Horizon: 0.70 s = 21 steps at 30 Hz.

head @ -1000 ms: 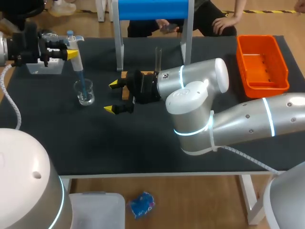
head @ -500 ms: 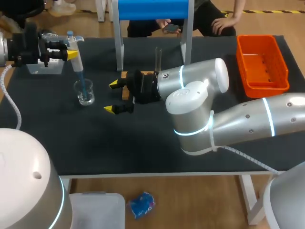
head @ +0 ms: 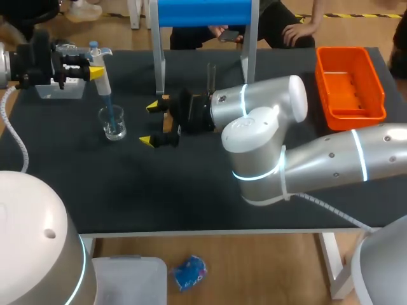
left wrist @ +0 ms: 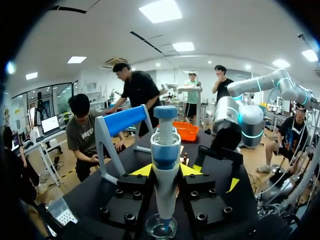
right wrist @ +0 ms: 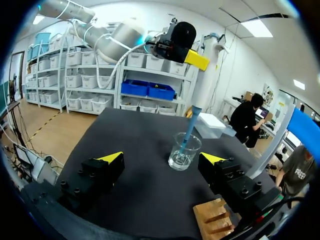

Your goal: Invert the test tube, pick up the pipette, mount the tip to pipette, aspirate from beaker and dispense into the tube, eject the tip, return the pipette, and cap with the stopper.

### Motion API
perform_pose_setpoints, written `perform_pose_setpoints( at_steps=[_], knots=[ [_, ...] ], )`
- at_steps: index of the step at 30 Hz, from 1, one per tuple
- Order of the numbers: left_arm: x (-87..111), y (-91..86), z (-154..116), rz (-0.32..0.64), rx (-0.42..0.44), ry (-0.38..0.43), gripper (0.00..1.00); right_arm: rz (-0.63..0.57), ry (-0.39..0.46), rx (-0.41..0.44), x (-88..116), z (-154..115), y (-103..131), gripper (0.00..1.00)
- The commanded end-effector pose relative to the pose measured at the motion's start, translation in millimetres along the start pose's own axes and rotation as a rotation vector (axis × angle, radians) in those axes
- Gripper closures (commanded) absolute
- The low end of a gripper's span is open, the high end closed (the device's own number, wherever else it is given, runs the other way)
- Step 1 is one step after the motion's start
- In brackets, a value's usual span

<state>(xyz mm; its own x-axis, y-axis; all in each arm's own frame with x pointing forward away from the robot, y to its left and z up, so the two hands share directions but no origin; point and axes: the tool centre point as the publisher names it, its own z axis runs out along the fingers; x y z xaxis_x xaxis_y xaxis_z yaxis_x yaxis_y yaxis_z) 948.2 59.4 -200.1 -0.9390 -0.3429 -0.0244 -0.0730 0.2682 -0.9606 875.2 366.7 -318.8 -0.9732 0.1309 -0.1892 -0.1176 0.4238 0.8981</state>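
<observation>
My left gripper (head: 94, 70) is shut on a white pipette (head: 102, 79) and holds it upright. The pipette's blue tip (head: 110, 113) dips into the small glass beaker (head: 115, 125) with clear liquid. In the left wrist view the pipette (left wrist: 165, 160) stands between the yellow fingers, with the beaker (left wrist: 161, 227) right under it. My right gripper (head: 151, 124) hangs open just right of the beaker, nothing between its fingers. From the right wrist the beaker (right wrist: 184, 151) lies ahead of the open gripper (right wrist: 162, 159). A clear test tube (head: 211, 77) stands upright behind my right wrist.
A wooden rack (right wrist: 215, 220) lies under my right gripper's finger. A white tip box (head: 60, 90) sits at the far left under my left arm. A blue-topped stand (head: 203, 13) is at the back, an orange bin (head: 350, 82) at the far right.
My right gripper has shifted slightly toward the back of the table, still open. The left arm, pipette and beaker have not moved.
</observation>
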Motion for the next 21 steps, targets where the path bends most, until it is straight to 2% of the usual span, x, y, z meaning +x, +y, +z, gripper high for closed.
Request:
perform_pose_setpoints(
  at_steps=[1,10,15,17,21],
  knots=[
    [-1.6,0.6,-0.5,0.001,0.002,0.005,1.00,-0.007,0.006,0.020,-8.4,-20.3,15.3,0.00],
    [-1.6,0.6,-0.5,0.001,0.002,0.005,1.00,-0.047,0.002,0.032,-35.3,-48.7,58.1,0.00],
    [-1.6,0.6,-0.5,0.001,0.002,0.005,1.00,-0.100,0.071,-0.008,-48.7,-61.9,82.0,0.00],
    [-1.6,0.6,-0.5,0.001,0.002,0.005,1.00,-0.155,0.085,0.004,-52.8,-66.4,89.9,0.00],
    [-1.6,0.6,-0.5,0.001,0.002,0.005,1.00,-0.188,0.106,0.014,-62.0,-71.4,101.1,0.00]
  ],
)
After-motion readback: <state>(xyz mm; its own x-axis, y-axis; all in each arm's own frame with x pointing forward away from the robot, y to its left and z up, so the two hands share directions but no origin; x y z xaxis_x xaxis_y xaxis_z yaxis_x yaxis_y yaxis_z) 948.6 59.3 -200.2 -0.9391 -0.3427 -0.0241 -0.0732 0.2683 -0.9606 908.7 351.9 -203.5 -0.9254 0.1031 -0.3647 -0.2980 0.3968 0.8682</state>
